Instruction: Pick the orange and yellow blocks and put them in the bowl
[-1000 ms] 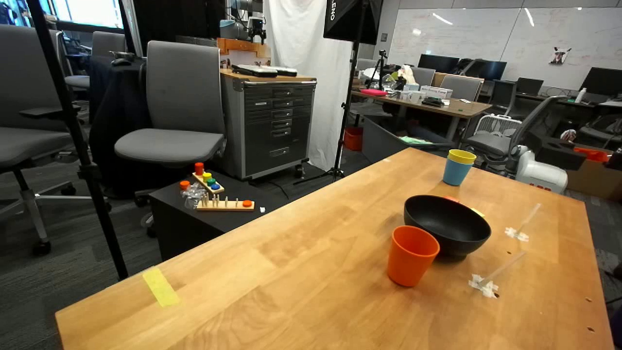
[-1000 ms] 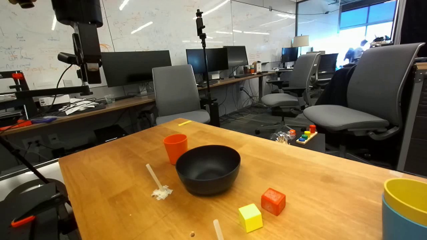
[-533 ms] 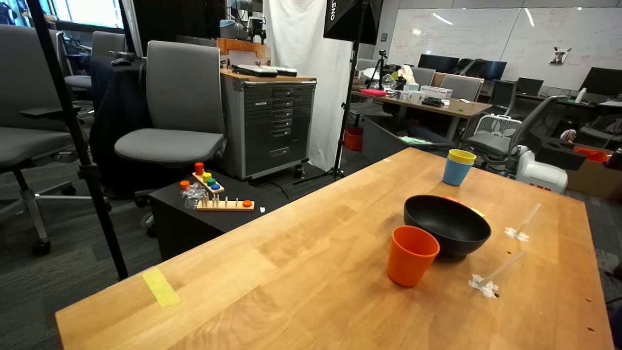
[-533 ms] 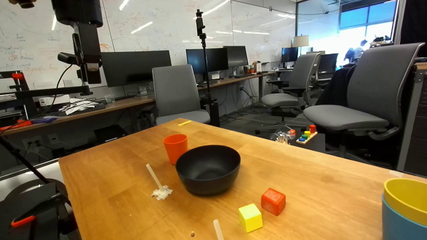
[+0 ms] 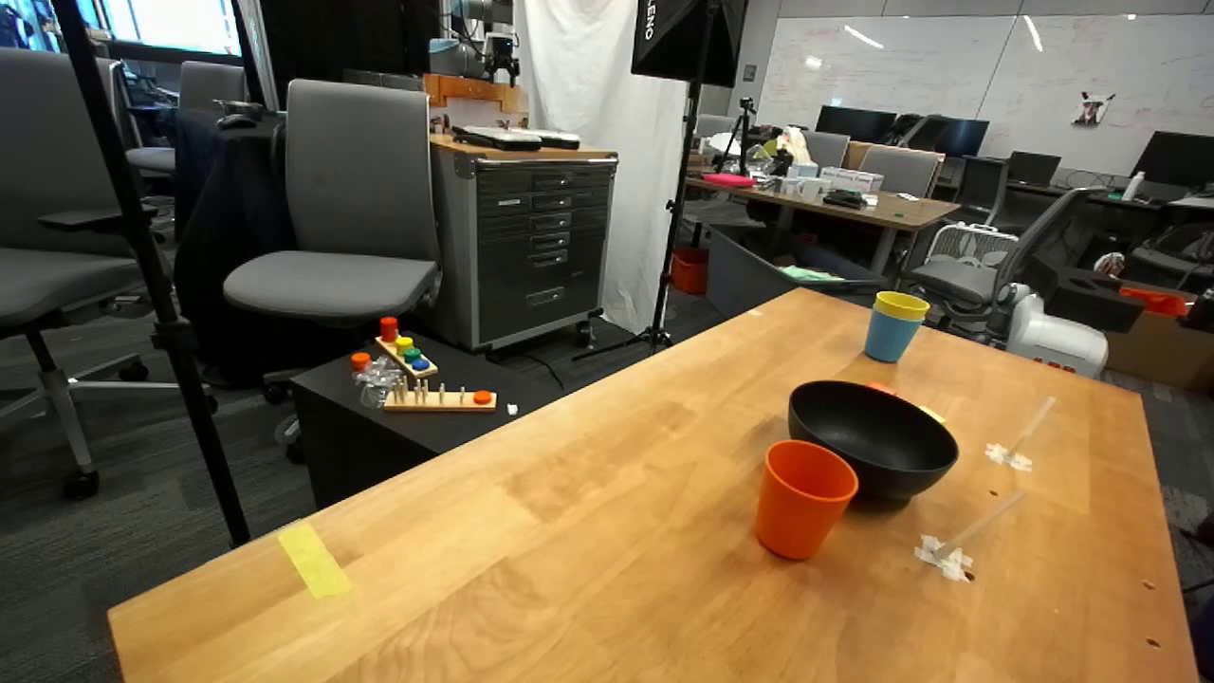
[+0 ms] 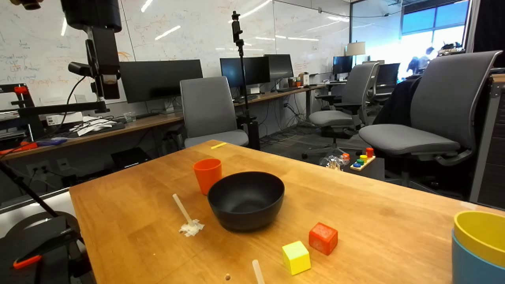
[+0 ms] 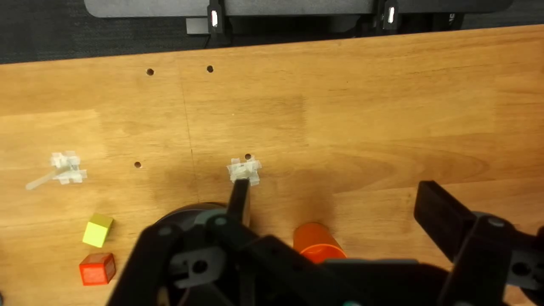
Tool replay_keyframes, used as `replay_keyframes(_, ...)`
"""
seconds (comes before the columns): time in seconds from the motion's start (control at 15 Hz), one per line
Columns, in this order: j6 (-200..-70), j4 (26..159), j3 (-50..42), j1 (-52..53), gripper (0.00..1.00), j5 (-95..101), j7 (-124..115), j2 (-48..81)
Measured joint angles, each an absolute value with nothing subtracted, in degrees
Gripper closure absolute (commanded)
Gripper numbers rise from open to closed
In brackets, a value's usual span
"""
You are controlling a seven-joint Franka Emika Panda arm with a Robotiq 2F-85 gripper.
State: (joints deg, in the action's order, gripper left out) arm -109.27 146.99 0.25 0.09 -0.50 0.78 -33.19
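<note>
Fingers spread wide apart above surface, as we see in wrist view. In exterior view we find black bowl upright on surface; yellow block sits at its five o'clock, orange-red block at four o'clock, both just beside each other, outside bowl. Orange cup stands near bowl at ten o'clock. In wrist view, fingers partly hide bowl.

Office-like lab, whiteboard, monitors, desk chairs
</note>
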Motion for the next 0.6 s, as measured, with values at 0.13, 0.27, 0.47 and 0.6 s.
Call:
replay_keyframes(0.13, -109.3, 147.1, 0.3, 0.1, 0.00, -0.5, 0.8, -33.1)
replay_keyframes(0.27, -109.5, 147.1, 0.3, 0.1, 0.00, -0.5, 0.8, -33.1)
replay_keyframes(0.47, -110.5, 146.6, 0.3, 0.1, 0.00, -0.5, 0.7, -32.6)
replay_keyframes(0.6, -112.1, 145.6, 0.2, 0.0, 0.00, -0.5, 0.5, -31.5)
